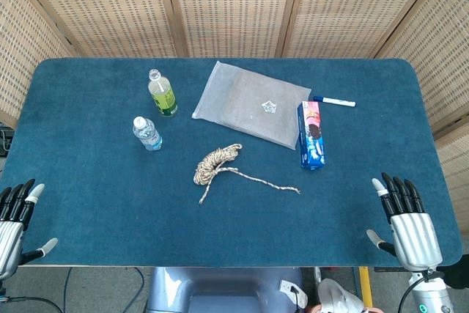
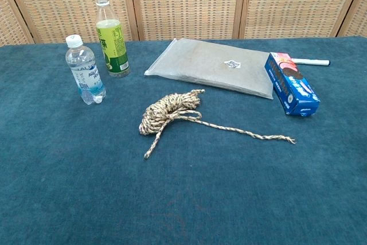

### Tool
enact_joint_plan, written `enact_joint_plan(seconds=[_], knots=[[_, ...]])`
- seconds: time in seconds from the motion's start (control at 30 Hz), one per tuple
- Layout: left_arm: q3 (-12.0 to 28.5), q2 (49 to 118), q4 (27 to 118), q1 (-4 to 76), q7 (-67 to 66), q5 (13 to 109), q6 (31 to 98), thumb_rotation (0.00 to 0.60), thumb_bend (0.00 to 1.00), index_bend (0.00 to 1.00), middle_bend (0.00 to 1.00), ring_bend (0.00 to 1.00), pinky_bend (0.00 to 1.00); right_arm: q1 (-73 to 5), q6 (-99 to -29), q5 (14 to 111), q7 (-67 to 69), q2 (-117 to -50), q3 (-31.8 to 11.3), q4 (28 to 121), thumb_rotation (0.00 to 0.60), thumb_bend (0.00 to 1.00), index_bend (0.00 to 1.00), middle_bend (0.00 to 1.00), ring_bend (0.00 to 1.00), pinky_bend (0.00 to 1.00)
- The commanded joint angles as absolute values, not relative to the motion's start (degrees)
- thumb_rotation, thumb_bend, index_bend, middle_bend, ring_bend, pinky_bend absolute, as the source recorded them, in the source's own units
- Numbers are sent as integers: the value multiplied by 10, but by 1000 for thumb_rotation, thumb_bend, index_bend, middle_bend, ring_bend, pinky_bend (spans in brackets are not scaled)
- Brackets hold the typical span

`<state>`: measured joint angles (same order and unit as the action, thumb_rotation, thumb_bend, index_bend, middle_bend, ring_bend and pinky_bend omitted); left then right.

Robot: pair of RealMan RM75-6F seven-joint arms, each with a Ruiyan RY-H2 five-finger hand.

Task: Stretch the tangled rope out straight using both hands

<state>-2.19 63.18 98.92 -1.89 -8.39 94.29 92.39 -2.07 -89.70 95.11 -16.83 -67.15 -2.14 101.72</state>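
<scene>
A: Head view first. Where does the rope lie from the hands?

B: Near the middle of the tabletop, ahead of both and between them. The left hand sits at the near left corner and the right hand at the near right edge, both with fingers spread and holding nothing. The bundle lies a little left of centre, and one loose tail runs out toward the right hand's side, so the long axis goes roughly left to right. A shorter tail points back at the near edge.

A: Which hand is nearer?

B: The right looks much nearer the long tail's tip; for the bundle I judge the two about equally far.

A: Anything cut off?

B: The left hand is clipped by the frame edge.

A: And the chest view?

B: No hand shows there. The rope's coil is clearer, but how its loops cross inside stays hard to make out.
</scene>
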Motion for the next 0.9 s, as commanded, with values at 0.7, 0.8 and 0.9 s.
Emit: enact_joint_plan(seconds=[0.7, 0.8, 0.9], knots=[[1, 653, 988, 2, -121, 904, 888, 600, 22, 0, 0, 0, 0, -221, -605, 847, -211, -736, -92, 994, 600, 62, 252, 0, 0, 0], [6, 664, 985, 9, -142, 886, 872, 600, 21, 0, 0, 0, 0, -265, -553, 802, -243, -791, -107, 945, 600, 136, 295, 0, 0, 0], [12, 673, 983, 15, -157, 869, 860, 600, 21, 0, 0, 0, 0, -297, -519, 766, -262, -839, -114, 893, 600, 179, 327, 0, 0, 0]])
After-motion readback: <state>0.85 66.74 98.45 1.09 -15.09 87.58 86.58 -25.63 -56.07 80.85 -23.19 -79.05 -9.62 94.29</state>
